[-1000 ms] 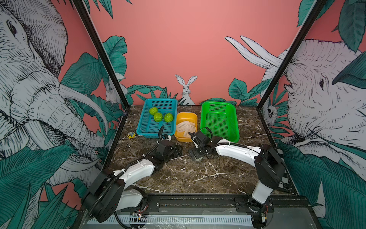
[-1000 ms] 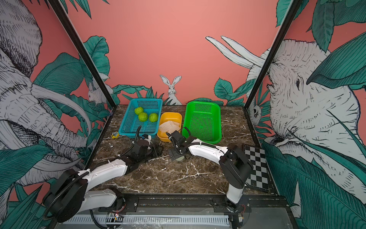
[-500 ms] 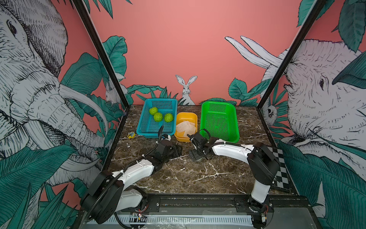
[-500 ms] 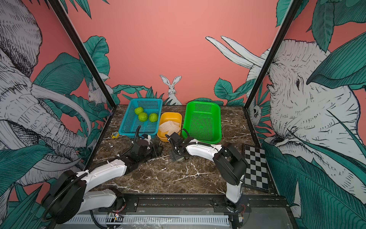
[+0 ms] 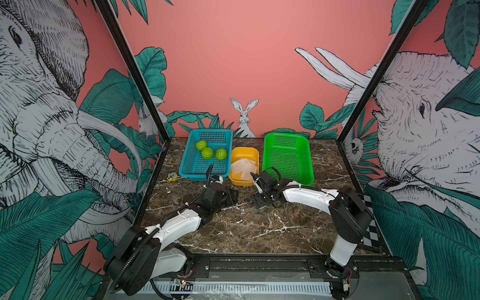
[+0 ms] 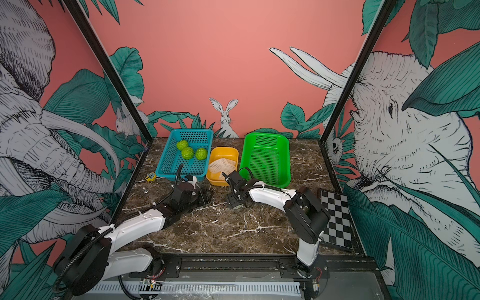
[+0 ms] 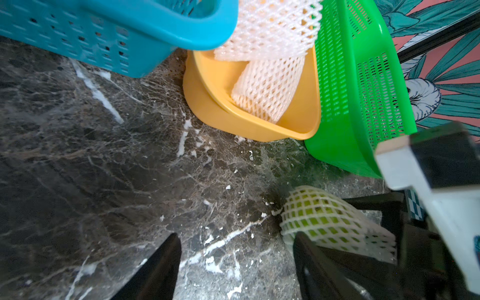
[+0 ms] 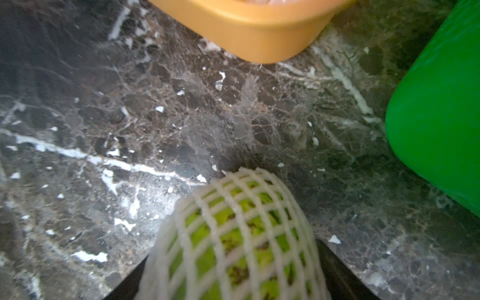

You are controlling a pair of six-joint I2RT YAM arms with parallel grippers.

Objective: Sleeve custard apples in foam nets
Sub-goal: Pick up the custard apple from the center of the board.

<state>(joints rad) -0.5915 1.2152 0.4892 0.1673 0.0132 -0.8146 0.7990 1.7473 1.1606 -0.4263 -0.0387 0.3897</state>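
While the left gripper (image 7: 233, 267) is hanging low over the marble table (image 5: 259, 228) with its fingers (image 7: 161, 267) standing well apart and only bare stone between them, the right gripper (image 8: 233, 262) is clasping a custard apple (image 8: 233, 233) that is already wearing a foam net (image 7: 335, 220), its two dark fingers pressing on the mesh from either side. That fruit appears to be resting on the table in front of the yellow tub (image 5: 245, 150), just beside one finger of the left gripper; in both top views the right gripper is hiding it. Three bare custard apples (image 5: 207, 152) are lying close together in the far half of the blue basket (image 5: 197, 167). The spare foam nets (image 5: 242, 166) are lying heaped in the yellow tub, and the green basket (image 5: 285, 158) is standing just to the tub's right.
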